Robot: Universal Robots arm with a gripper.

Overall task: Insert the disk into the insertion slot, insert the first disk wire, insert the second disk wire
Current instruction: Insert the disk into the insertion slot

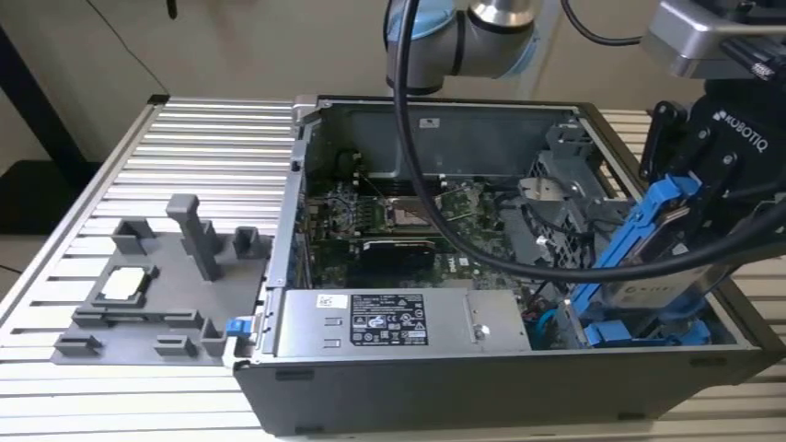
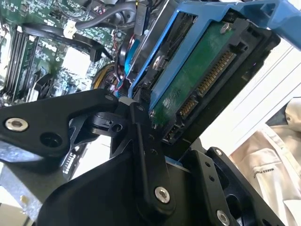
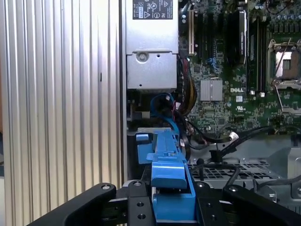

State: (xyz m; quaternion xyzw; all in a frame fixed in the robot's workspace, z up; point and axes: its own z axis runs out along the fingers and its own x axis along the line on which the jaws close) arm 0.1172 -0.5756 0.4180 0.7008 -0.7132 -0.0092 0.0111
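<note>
My claw [image 3: 171,203] is clenched on the flat silver-grey hard drive in its bright blue plastic carrier [image 1: 641,293]. One black finger sits on each side of the carrier's end in the first wrist view. I hold the drive tilted, its lower end just above the grey metal drive bay with blue rails [image 1: 639,333]. The bay sits in the corner of the open grey computer case [image 1: 368,396], beside the worktop's edge on the exterior view's right. The drive is not seated in the bay.

The tilt is my main worry. If I go down at this angle, I expect the carrier's lower edge to catch on a rail instead of sliding between them. The drive could then jam or twist in my grip.

The second wrist view shows the green circuit board and gold connector strips [image 2: 197,80] on the drive's underside facing out. A scrape against the metal bay could damage them.

A thick black cable [image 1: 424,175] hangs across the case and passes right in front of the drive's lower part. It could be dragged into the bay or tug me sideways.

Loose red and yellow wires [image 3: 181,96] lie near the bay beside the grey power-supply box with white stickers [image 1: 393,322]. They could get pinched under the carrier.

My hold is only on the carrier's end, so a hard knock might let the drive slip.
</note>
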